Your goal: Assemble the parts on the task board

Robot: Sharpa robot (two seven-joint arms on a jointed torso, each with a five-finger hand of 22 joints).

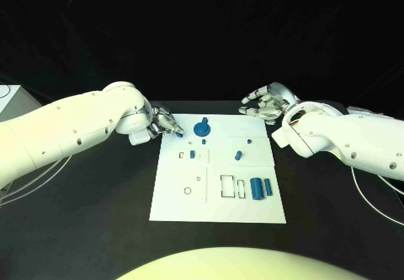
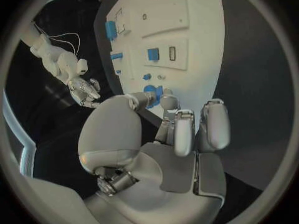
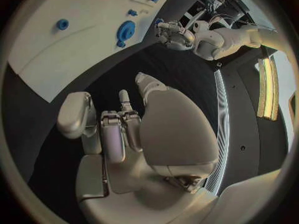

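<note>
Left hand holding small blue part, right hand empty | left hand [image 1: 162,125] maybe touching task board [image 1: 217,204] | right hand [image 1: 265,104] spread

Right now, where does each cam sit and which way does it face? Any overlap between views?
Head view: on the robot's head, looking down at the black table and the task board; both white arms come in, left hand at the board's far left corner, right hand beyond its far right corner.
Left wrist view: behind the left hand, facing along the board; the right hand shows beyond.
Right wrist view: behind the right hand, facing the board's far end and the left hand.
Shared: all three see the round blue part.
</note>
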